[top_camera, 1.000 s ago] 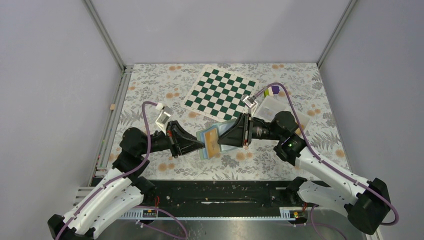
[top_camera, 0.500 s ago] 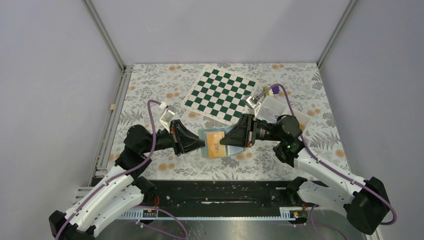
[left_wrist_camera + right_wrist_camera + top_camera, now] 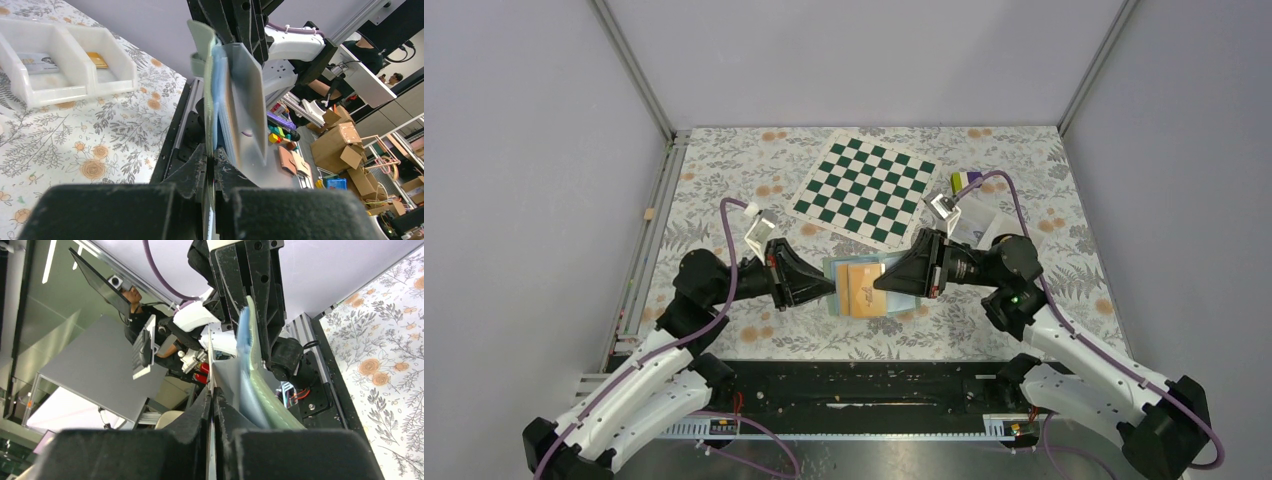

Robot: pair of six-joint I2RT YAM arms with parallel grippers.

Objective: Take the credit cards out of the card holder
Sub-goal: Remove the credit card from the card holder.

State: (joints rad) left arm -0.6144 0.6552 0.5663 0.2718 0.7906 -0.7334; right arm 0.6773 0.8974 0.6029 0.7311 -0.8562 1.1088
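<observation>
- Card holder is off the floral table, held on edge between the two arms, near the front edge.
- Left gripper: jaws closed, clamping the holder's left edge.
- Right gripper: jaws pinched on the orange-yellow card in the middle of the holder.
- White tray is far right on the table. It holds a pale card in one compartment and another orange card in the next.
- Chequered mat lies behind, flat, with the purple-and-green block to its right.
</observation>
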